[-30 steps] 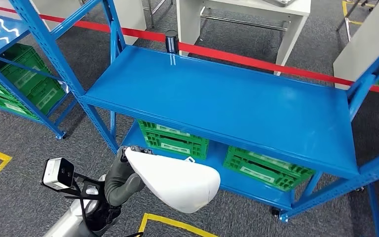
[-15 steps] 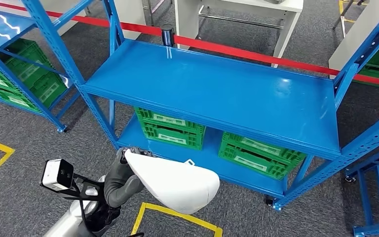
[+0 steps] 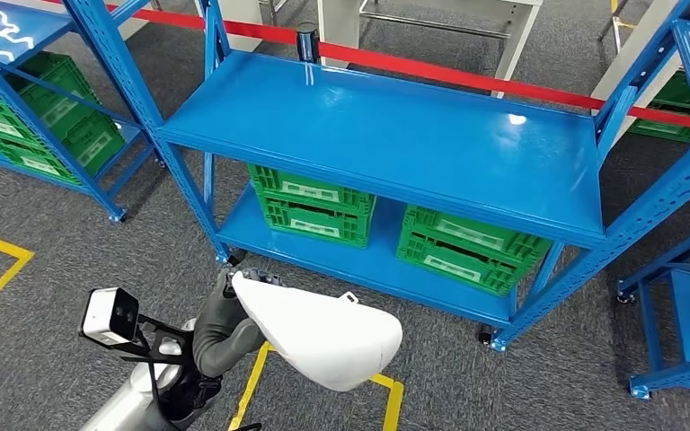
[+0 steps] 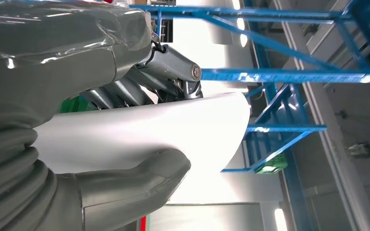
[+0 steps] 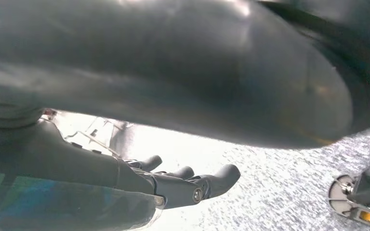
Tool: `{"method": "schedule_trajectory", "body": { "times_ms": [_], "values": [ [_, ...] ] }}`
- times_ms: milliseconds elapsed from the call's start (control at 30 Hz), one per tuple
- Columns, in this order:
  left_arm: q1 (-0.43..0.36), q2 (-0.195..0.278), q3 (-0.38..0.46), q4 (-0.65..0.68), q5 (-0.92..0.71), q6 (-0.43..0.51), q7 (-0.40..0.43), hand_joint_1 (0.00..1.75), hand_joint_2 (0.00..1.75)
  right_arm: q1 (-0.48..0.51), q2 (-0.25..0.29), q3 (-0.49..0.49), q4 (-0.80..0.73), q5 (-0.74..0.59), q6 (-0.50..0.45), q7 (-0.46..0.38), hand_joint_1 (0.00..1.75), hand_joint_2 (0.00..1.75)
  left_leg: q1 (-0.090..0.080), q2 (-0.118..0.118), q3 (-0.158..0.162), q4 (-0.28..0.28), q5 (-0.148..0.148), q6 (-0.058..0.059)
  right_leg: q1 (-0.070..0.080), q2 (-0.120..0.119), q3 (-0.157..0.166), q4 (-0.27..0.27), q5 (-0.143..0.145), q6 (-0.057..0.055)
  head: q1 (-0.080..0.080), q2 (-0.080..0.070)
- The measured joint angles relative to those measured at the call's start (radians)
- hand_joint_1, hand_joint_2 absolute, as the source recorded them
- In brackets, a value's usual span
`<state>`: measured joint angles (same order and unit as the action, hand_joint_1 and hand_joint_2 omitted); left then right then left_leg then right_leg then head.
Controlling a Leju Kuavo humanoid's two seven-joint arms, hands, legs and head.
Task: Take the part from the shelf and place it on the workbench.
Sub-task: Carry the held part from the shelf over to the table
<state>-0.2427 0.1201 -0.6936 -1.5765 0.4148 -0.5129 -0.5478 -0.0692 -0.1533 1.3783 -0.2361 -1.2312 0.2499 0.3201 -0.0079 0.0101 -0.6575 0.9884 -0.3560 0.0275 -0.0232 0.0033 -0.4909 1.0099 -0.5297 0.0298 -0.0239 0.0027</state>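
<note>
Shift since earlier frame: the whole scene has slid in the head view, the blue steel shelf rack now lying farther off and more grey carpet floor showing; this is read as the camera backing away, not the rack moving. The part has kept its place in the hand.
Progress: pickup is judged done; the top shelf is bare and the part is off it. Carrying and setting down on the workbench are left; no bench can be surely picked out.
Part: smooth white rounded plastic shell, glossy, with a small tab on its upper edge, held low before the body, over the yellow floor tape.
Left hand: clasped on the shell's edge, thumb one side, dark fingers the other.
Right hand: fingers lie loosely apart, nothing held; it hangs above the carpet.
Lower shelf: green slatted plastic crates.
</note>
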Motion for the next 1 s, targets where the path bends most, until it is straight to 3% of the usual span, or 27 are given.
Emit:
{"method": "schedule_trajectory", "body": {
  "times_ms": [67, 133, 167, 233, 267, 300, 333, 400, 467, 500, 567, 667, 767, 800, 833, 867, 933, 1000],
  "values": [
    [0.0, -0.001, -0.001, 0.0, 0.001, -0.001, 0.0, 1.75, 1.75, 0.001, 0.0, 0.0, 0.0, 0.0, 0.0, 0.0, 0.0, 0.0, 0.003, 0.001, -0.006, 0.008, 0.009, -0.011, 0.004, 0.002, -0.001, -0.011, -0.01, -0.024, -0.002, 0.0],
    [0.001, -0.002, -0.002, 0.0, 0.001, -0.001, 0.0, 1.75, 1.75, 0.002, 0.001, 0.0, 0.0, 0.0, 0.0, 0.0, 0.0, 0.0, 0.009, -0.001, -0.016, 0.026, -0.008, -0.024, 0.003, -0.001, -0.008, -0.011, 0.001, -0.042, -0.003, 0.0],
    [0.001, -0.002, -0.002, 0.001, 0.001, -0.001, 0.0, 1.75, 1.75, 0.002, 0.001, 0.0, 0.0, 0.0, 0.0, 0.0, 0.0, 0.0, 0.011, -0.002, -0.028, 0.059, -0.039, -0.031, 0.0, -0.002, -0.013, -0.012, 0.009, -0.049, -0.004, 0.0],
    [0.001, -0.002, -0.003, 0.002, 0.001, -0.001, 0.0, 1.75, 1.75, 0.003, 0.001, 0.0, 0.0, 0.002, -0.001, 0.0, 0.0, 0.0, 0.015, -0.004, -0.071, 0.184, -0.126, -0.042, 0.002, -0.003, -0.027, -0.011, 0.023, -0.055, -0.004, 0.0],
    [0.001, -0.002, -0.004, 0.003, 0.001, -0.001, 0.0, 1.75, 1.75, 0.003, 0.001, 0.0, 0.0, 0.002, -0.002, 0.0, 0.0, 0.0, 0.017, -0.004, -0.091, 0.25, -0.159, -0.045, 0.004, -0.003, -0.034, -0.011, 0.03, -0.056, -0.005, 0.0],
    [0.001, -0.002, -0.004, 0.005, 0.001, -0.001, 0.0, 1.75, 1.75, 0.004, 0.001, 0.0, 0.0, 0.003, -0.002, 0.0, 0.0, 0.0, 0.018, -0.005, -0.099, 0.291, -0.174, -0.045, 0.006, -0.003, -0.04, -0.01, 0.037, -0.056, -0.005, 0.0],
    [0.001, -0.002, -0.005, 0.007, 0.001, -0.001, 0.0, 1.75, 1.75, 0.005, 0.001, 0.0, 0.0, 0.003, -0.002, 0.0, 0.0, 0.0, 0.017, -0.005, -0.086, 0.292, -0.169, -0.042, 0.01, -0.002, -0.045, -0.01, 0.042, -0.055, -0.005, 0.0],
    [0.0, -0.003, -0.005, 0.008, 0.001, -0.001, 0.0, 1.75, 1.75, 0.005, 0.002, 0.0, 0.0, 0.004, -0.003, 0.0, 0.0, 0.0, 0.011, -0.008, -0.003, 0.182, -0.123, -0.021, 0.017, -0.001, -0.051, -0.01, 0.049, -0.054, -0.005, 0.0],
    [-0.002, -0.004, -0.005, 0.008, 0.001, -0.001, 0.0, 1.75, 1.75, 0.004, 0.008, 0.0, 0.0, 0.004, -0.003, 0.0, 0.0, 0.0, 0.001, -0.007, 0.079, 0.056, -0.098, 0.01, 0.02, -0.001, -0.053, -0.012, 0.055, -0.05, 0.0, 0.0],
    [-0.003, -0.004, -0.004, 0.008, 0.001, -0.002, 0.0, 1.75, 1.75, 0.003, 0.011, 0.0, 0.0, 0.004, -0.003, 0.0, 0.0, 0.0, -0.005, -0.005, 0.096, 0.025, -0.097, 0.02, 0.017, -0.003, -0.055, -0.013, 0.058, -0.046, 0.002, 0.0],
    [-0.005, -0.005, -0.004, 0.008, 0.003, -0.003, -0.001, 1.75, 1.75, 0.002, 0.012, 0.0, 0.0, 0.006, -0.002, 0.0, 0.0, 0.0, -0.014, 0.0, 0.101, 0.006, -0.092, 0.027, 0.011, -0.005, -0.057, -0.019, 0.066, -0.035, 0.003, 0.0],
    [-0.009, -0.009, -0.004, 0.008, 0.005, -0.006, -0.003, 1.75, 1.75, 0.002, 0.012, 0.0, 0.0, 0.012, 0.002, -0.002, 0.0, 0.0, -0.006, 0.004, 0.118, -0.044, -0.064, 0.035, 0.015, -0.005, -0.077, 0.01, 0.049, -0.032, 0.004, 0.0],
    [-0.014, -0.014, -0.005, 0.014, 0.012, -0.01, -0.007, 1.75, 1.75, 0.003, 0.007, 0.0, 0.001, 0.013, 0.002, -0.006, 0.0, 0.0, -0.003, 0.005, 0.112, -0.057, -0.05, 0.031, 0.008, -0.004, -0.165, 0.183, -0.027, -0.034, 0.005, 0.0],
    [-0.013, -0.015, -0.006, 0.018, 0.018, -0.012, -0.007, 1.75, 1.75, 0.004, 0.005, 0.0, 0.001, 0.011, 0.0, -0.007, 0.0, 0.0, -0.002, 0.006, 0.107, -0.055, -0.048, 0.028, 0.004, -0.004, -0.188, 0.229, -0.04, -0.028, 0.005, 0.0],
    [-0.013, -0.015, -0.007, 0.022, 0.025, -0.014, -0.007, 1.75, 1.75, 0.004, 0.003, 0.0, 0.001, 0.01, -0.002, -0.007, 0.0, 0.0, 0.0, 0.005, 0.101, -0.051, -0.048, 0.025, -0.002, -0.004, -0.192, 0.24, -0.038, -0.017, 0.005, 0.0],
    [-0.014, -0.016, -0.008, 0.026, 0.033, -0.017, -0.007, 1.75, 1.75, 0.005, 0.002, 0.0, 0.001, 0.009, -0.004, -0.007, 0.0, 0.0, 0.003, 0.005, 0.095, -0.043, -0.048, 0.021, -0.007, -0.005, -0.176, 0.211, -0.021, -0.002, 0.005, 0.0],
    [-0.015, -0.018, -0.009, 0.034, 0.052, -0.025, -0.005, 1.75, 1.75, 0.004, 0.0, 0.0, 0.001, 0.01, -0.004, -0.008, 0.0, 0.0, 0.009, 0.004, 0.08, -0.015, -0.057, 0.006, -0.018, -0.005, -0.111, 0.088, 0.025, 0.023, 0.006, 0.0],
    [-0.019, -0.02, -0.01, 0.041, 0.07, -0.033, 0.001, 1.75, 1.75, 0.004, 0.0, 0.0, 0.001, 0.011, 0.001, -0.011, 0.0, 0.0, 0.008, 0.004, 0.061, 0.016, -0.069, -0.011, -0.021, -0.001, -0.078, 0.021, 0.042, 0.02, 0.006, 0.0]
  ]
}}
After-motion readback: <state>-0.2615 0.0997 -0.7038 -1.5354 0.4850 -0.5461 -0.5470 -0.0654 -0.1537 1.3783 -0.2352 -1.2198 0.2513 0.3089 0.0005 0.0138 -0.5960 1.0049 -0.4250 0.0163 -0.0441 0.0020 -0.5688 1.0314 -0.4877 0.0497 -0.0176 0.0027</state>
